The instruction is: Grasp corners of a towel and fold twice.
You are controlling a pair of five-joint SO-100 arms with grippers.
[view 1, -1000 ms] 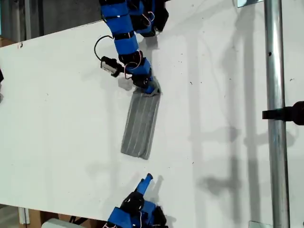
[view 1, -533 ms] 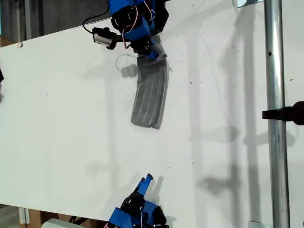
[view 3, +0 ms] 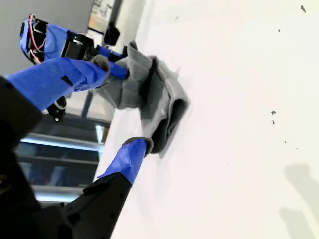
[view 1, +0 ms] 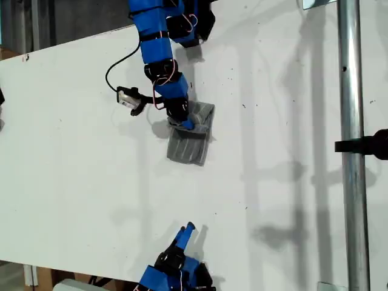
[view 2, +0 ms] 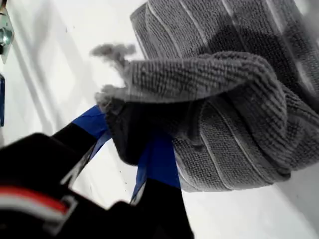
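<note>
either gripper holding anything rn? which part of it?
My first gripper is clamped on the towel at a frayed end folded over the rest. My second gripper is open, holding nothing.

First arm reaches down from the exterior view's top, elbow bent; my first gripper pinched closed on cloth. My second gripper stays near the exterior view's bottom edge, fingers spread apart.
</note>
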